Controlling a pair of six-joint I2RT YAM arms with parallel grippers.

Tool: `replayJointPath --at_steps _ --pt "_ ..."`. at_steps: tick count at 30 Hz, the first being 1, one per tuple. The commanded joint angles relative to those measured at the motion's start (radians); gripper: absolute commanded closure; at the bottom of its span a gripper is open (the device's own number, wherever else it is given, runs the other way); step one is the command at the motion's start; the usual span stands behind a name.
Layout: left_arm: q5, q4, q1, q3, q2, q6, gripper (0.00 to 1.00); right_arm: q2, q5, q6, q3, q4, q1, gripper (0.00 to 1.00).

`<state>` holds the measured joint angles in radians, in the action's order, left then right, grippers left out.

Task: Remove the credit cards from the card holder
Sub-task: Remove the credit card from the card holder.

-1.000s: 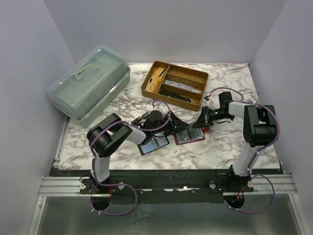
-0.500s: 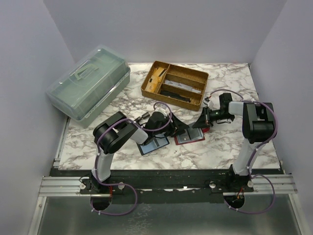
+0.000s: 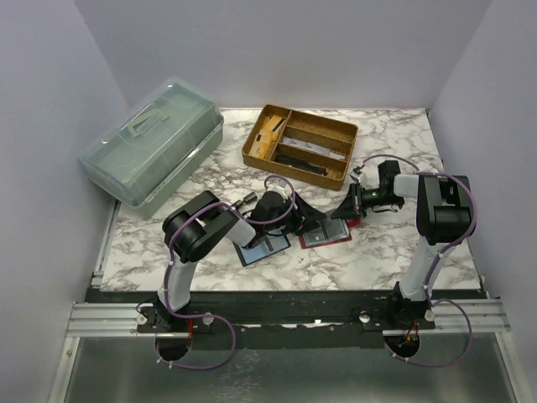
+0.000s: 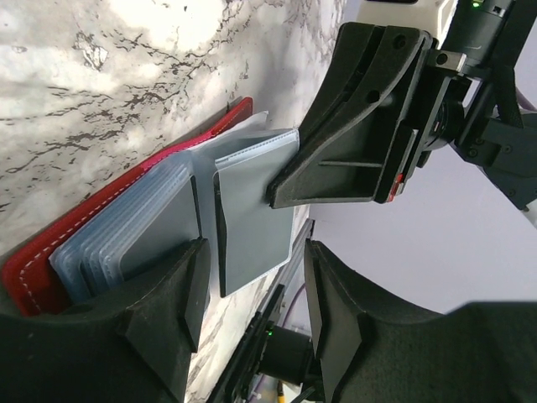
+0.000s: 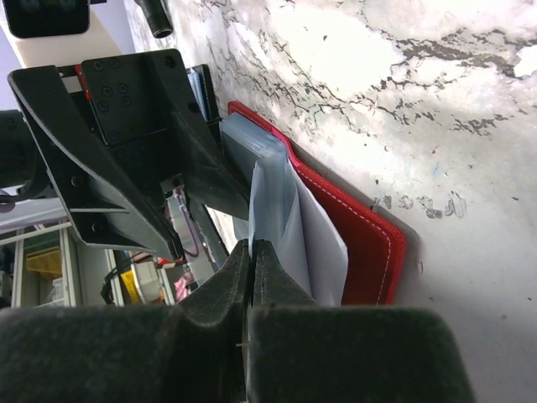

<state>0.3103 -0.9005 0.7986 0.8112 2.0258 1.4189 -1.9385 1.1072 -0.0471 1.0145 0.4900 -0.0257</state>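
Since a second ago, the left arm has swung closer to the card holder (image 4: 50, 252) on the table (image 3: 369, 252). The left end effector (image 4: 254, 252) stands apart, straddling one of the credit cards (image 4: 252, 218) at the holder's sleeves (no contact visible). The right end effector (image 5: 252, 248), fingers together, presses at the holder's flap. Step in hand: extraction. Next move: close squarely on the card, then draw it clear.
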Motion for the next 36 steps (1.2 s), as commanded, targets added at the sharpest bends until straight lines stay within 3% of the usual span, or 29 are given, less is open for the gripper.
replayJointPath --at_steps 1,21,24,29,36 --pt "-0.003 -0.025 0.01 0.02 0.016 0.039 0.46 -0.029 0.07 -0.017 0.022 0.022 -0.014 1.0" --pt "-0.037 -0.032 0.033 0.037 0.053 0.1 0.46 -0.05 0.108 -0.038 0.018 0.014 -0.025 1.0" --pt "-0.038 -0.054 0.034 0.03 0.055 0.108 0.47 -0.053 0.075 -0.031 0.021 0.023 -0.026 0.92" --pt "-0.013 -0.102 0.033 0.045 0.092 0.126 0.5 -0.049 0.002 -0.004 0.036 0.047 -0.025 0.69" --pt "-0.021 -0.106 0.029 0.016 0.11 0.13 0.51 0.012 -0.112 0.06 0.056 0.08 -0.024 0.51"
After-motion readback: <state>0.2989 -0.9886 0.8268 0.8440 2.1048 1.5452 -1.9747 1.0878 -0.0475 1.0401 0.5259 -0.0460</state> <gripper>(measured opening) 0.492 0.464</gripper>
